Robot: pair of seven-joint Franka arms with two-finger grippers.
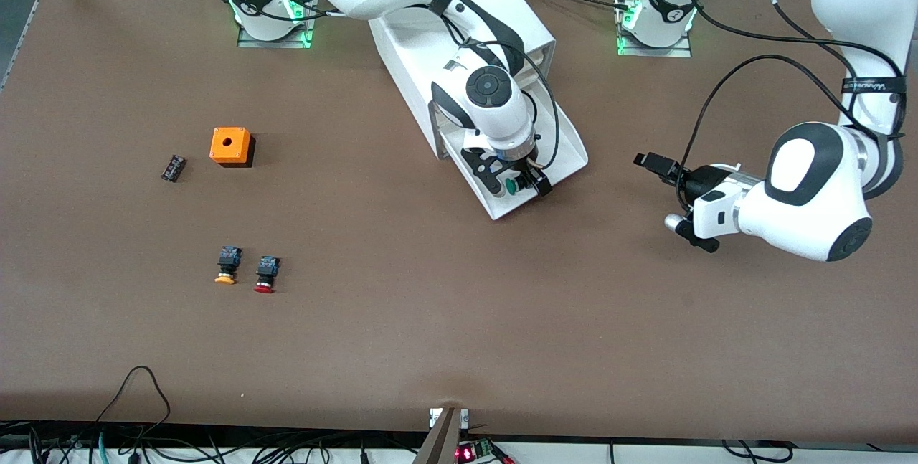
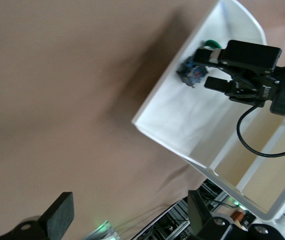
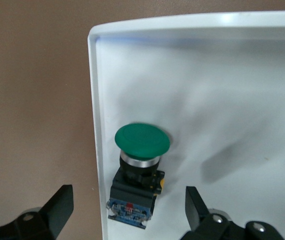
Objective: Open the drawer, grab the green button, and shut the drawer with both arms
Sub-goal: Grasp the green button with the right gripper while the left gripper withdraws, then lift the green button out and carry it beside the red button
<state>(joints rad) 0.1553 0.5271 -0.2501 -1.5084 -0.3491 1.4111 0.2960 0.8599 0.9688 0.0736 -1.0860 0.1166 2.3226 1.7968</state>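
The drawer [image 1: 566, 148] stands pulled out of the white cabinet [image 1: 401, 69] toward the front camera. The green-capped button [image 1: 511, 184] lies in it on its side, close to the front wall. My right gripper [image 1: 518, 186] hangs low over the drawer, open. Its jaws straddle the button's black-and-blue body [image 3: 132, 200], with one finger [image 3: 60, 205] outside the wall and neither finger touching. My left gripper [image 1: 674, 199] is open and empty over bare table, beside the drawer toward the left arm's end. The left wrist view shows the drawer [image 2: 182, 115] and the right gripper [image 2: 210, 67].
Toward the right arm's end lie an orange box with a hole [image 1: 231, 145], a small black part [image 1: 173, 167], a yellow-orange-capped button [image 1: 227, 265] and a red-capped button [image 1: 266, 274]. Cables run along the table's front edge [image 1: 143, 406].
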